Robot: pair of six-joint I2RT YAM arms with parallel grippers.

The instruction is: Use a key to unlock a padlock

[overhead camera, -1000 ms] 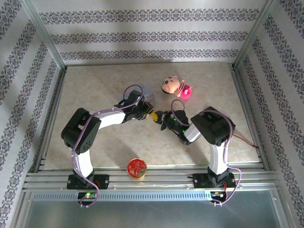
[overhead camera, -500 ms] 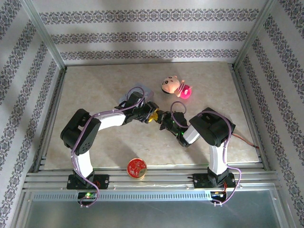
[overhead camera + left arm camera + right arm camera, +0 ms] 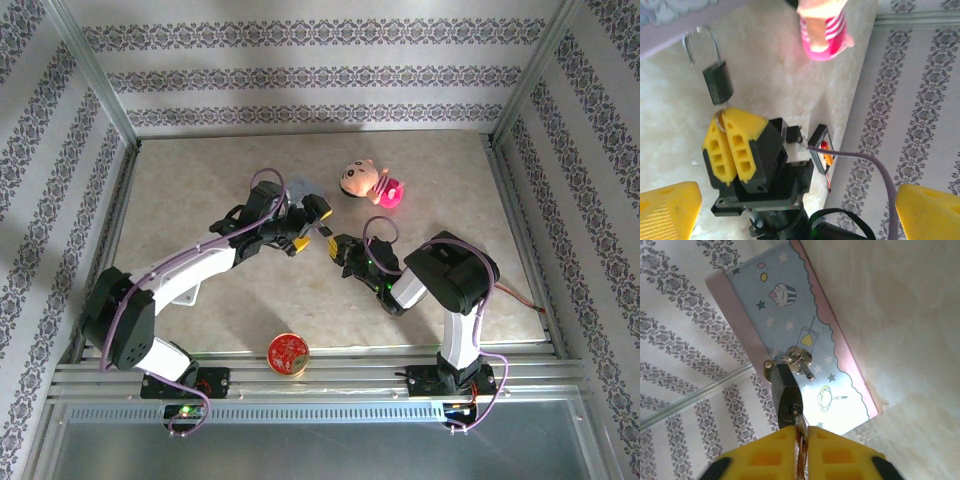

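1. Red round tin (image 3: 288, 354): near edge of the table, left of centre, well apart from both arms. Seen in the top view.
2. Left gripper (image 3: 310, 226): mid-table, released, yellow fingers spread wide with nothing between them. The left wrist view shows them as two yellow corners at the bottom edge, far apart.
3. Blue tin (image 3: 805, 330): rectangular, pale blue with a pink border and cupcake and star prints. In the top view the left arm mostly covers it. The right wrist view shows its printed lid clearly, behind the padlock.
4. Padlock (image 3: 718, 84): dark body and silvery shackle, sitting on the end of the key just beyond the right gripper's tips, between the two grippers. The left wrist view shows one shackle leg apparently clear of the body. The right wrist view shows the keyhole face.
5. Key (image 3: 800, 426): thin and greyish, its blade in the keyhole.
6. Right gripper (image 3: 801, 432): fingers pinched together on the key.
7. Plush doll (image 3: 365, 182): pink, lying right of centre and farther back.
8. Table (image 3: 200, 180): pale, marbled beige.
9. Walls (image 3: 300, 75): white paper with grey patterned bands, in a metal frame (image 3: 100, 90).
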